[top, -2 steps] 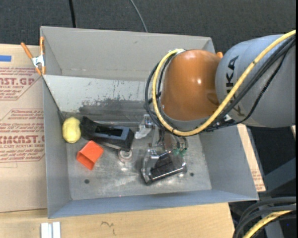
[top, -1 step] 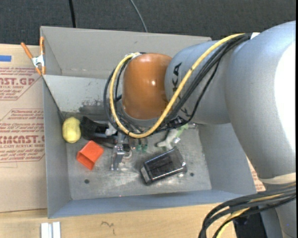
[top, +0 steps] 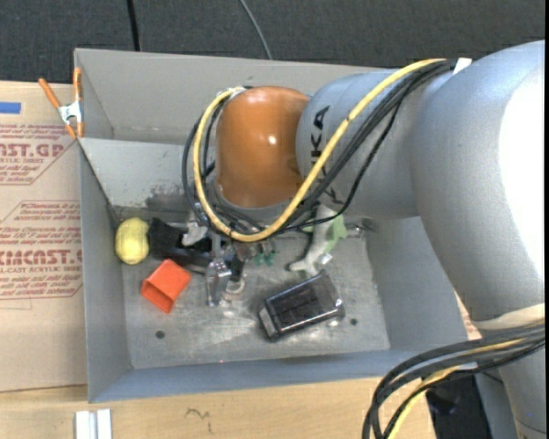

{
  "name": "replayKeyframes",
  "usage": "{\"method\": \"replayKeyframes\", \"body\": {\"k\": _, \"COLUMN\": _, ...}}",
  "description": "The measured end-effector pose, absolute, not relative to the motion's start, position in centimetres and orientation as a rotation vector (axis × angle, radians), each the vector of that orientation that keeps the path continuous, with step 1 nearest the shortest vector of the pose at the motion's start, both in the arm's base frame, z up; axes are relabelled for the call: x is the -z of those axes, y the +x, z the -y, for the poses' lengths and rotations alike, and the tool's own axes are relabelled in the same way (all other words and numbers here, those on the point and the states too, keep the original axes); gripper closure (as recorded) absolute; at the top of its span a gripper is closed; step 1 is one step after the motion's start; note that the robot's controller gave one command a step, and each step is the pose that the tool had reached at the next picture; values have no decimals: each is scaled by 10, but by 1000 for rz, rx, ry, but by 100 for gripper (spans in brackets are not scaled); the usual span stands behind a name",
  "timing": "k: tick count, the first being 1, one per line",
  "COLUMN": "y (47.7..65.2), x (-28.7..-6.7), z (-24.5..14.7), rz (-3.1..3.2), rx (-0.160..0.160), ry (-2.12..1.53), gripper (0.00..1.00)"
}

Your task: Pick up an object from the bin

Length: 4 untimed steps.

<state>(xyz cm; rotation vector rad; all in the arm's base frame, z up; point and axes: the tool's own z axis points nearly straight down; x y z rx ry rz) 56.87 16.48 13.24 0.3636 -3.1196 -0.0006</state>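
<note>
Found the end effector (top: 225, 286) low over the floor of the grey bin (top: 105, 282), near the middle of the floor, below the arm's rounded orange cover (top: 256, 154) and its looped yellow and black cables (top: 199, 163). Cannot tell whether spread or pressed together; tip too small and cluttered to judge. Noted an orange block (top: 166, 284) on the floor just left of the end effector, apart from it, tilted on one edge. Noted a dark flat rectangular device (top: 300, 306) just to its right and slightly nearer the front wall, lying flat and set askew. Recorded a black item (top: 167, 239) up and to the left, partly under the cables, touching or nearly touching a yellow ball (top: 132, 241) at the left wall. Logged a white and green item (top: 318, 245) behind the dark device, close under the arm; shape not clear.
</note>
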Motion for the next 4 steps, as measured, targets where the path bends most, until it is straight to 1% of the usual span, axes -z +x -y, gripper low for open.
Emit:
{"method": "replayKeyframes", "body": {"k": 1, "y": 576, "x": -125, "z": -161, "rz": 3144, "rx": 7, "ry": 63, "gripper": 0}}
{"method": "replayKeyframes", "body": {"k": 2, "y": 578, "x": -97, "z": -156, "rz": 3136, "rx": -2, "ry": -124, "gripper": 0}}
{"method": "replayKeyframes", "body": {"k": 3, "y": 597, "x": -96, "z": -151, "rz": 3163, "rx": 32, "ry": -323, "gripper": 100}}
{"method": "replayKeyframes", "body": {"k": 4, "y": 597, "x": -96, "z": -151, "rz": 3164, "rx": 33, "ry": -322, "gripper": 100}}
